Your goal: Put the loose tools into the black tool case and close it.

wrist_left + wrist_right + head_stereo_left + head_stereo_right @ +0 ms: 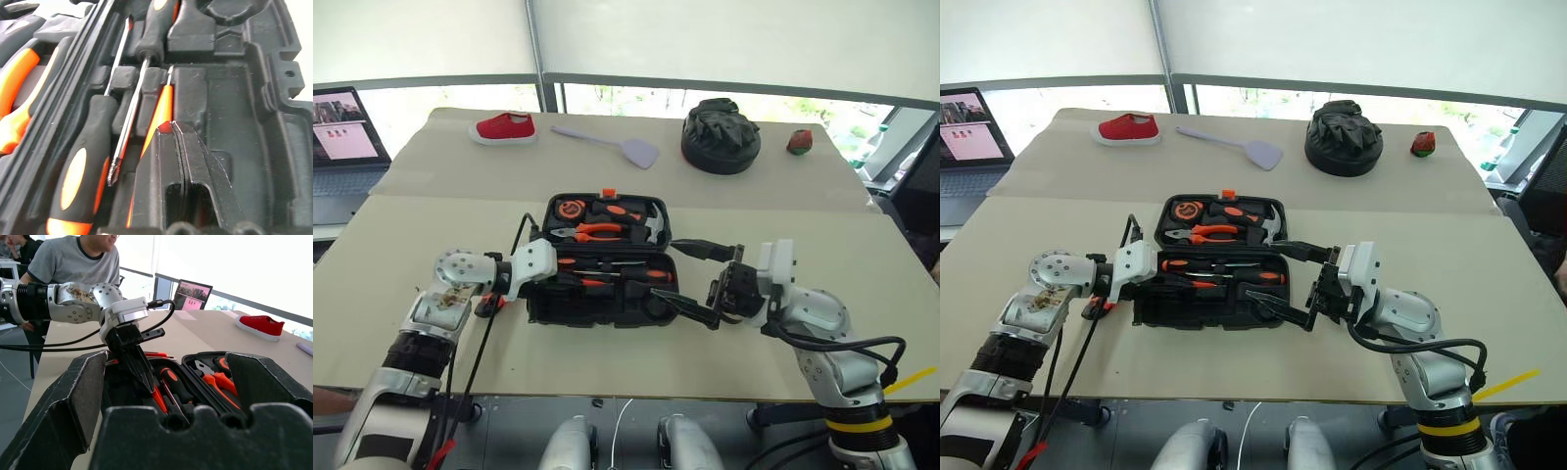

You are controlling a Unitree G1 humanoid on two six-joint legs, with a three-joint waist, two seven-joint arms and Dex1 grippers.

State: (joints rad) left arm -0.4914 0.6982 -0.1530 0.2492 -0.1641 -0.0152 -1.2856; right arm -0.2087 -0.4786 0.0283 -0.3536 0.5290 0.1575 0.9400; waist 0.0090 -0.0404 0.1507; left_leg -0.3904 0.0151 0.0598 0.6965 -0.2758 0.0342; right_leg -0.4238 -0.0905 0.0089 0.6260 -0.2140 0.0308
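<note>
i have the rectangular black plastic tool case (605, 259) lying open in the middle of the pale table (822, 245), its far half holding pliers and a tape measure, its near half holding the slim orange-and-black screwdrivers (83, 166). my left gripper (182, 147) sits inside the near half with its fingers pressed together, the tips touching a thin orange-handled tool (161, 110) lying in its slot. i judge i'm nudging that tool down into its moulded groove, so i'd push gently along the handle rather than across it, or it may ride up over the neighbouring shaft.

my right gripper (705, 284) is spread as wide as it goes, one finger beside the case's far half and one at the near half's right end, holding nothing. it looks placed to steady the shell or swing the lid, so i'd keep it off the rim until the left fingers are clear. i see a loose red-and-black tool on the table, just left of the case.
</note>
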